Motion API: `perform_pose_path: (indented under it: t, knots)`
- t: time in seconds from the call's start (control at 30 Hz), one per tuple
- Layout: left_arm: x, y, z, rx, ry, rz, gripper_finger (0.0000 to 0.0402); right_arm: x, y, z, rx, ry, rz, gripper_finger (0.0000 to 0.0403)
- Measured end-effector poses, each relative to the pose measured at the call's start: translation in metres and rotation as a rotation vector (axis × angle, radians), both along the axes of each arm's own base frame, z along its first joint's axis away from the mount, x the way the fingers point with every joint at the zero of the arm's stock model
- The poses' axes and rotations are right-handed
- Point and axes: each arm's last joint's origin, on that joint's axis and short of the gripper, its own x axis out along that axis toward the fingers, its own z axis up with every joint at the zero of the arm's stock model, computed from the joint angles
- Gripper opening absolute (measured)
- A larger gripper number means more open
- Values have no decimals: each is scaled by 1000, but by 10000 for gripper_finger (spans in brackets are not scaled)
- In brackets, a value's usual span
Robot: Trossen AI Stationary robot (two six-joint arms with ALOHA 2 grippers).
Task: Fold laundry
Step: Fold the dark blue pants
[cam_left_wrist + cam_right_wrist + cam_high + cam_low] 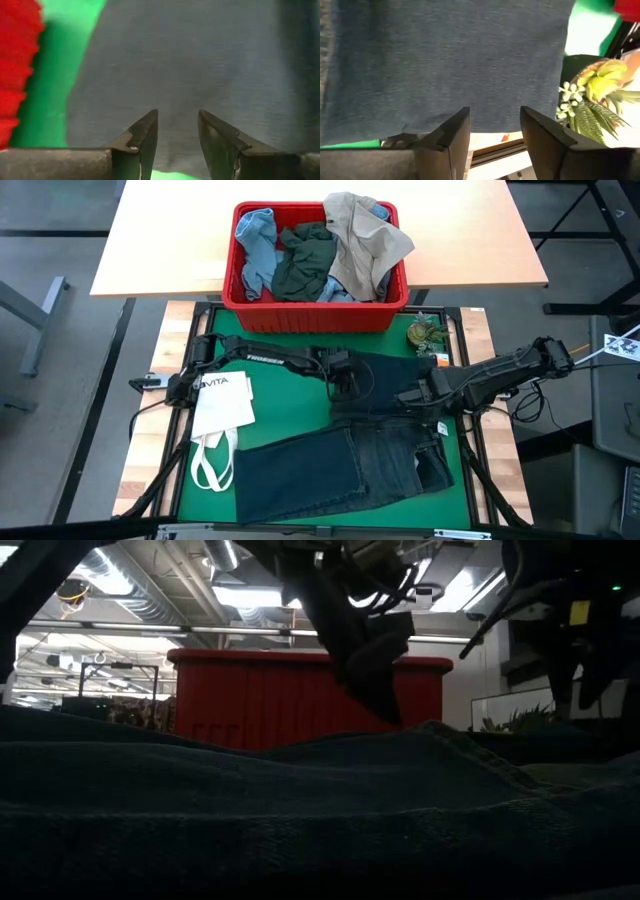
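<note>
Jeans (345,455) lay spread on the green mat (290,405) in the lower centre of the high view, one part pulled up toward the bin (315,310). Left gripper (347,388) sat at centre on the denim, jaws parted, nothing seen between them. Right gripper (415,396), just right of it, likewise stood apart over denim. Blue (255,245), green-grey (305,260) and khaki (365,240) pieces filled the bin at top centre. Tote (222,405) lay at left.
</note>
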Motion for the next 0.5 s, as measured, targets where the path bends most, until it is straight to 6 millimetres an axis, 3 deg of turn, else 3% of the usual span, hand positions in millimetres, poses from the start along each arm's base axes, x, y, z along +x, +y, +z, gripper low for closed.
perform_pose_path:
  t: [0.13, 0.23, 0.37, 0.5]
  knots:
    - [-4, 17, -2, -31, 20, 47, 135, 4, -7, -1, 3, -15, -20, 172]
    - [-12, 18, 1, -43, 76, 53, 135, 7, -8, -1, 11, -38, -10, 172]
    - [-28, 8, 25, -119, 113, 67, 135, 12, -7, -2, 32, -92, 0, 172]
    - [-47, -16, 40, -266, 212, 89, 135, 19, -5, -3, 61, -142, 35, 172]
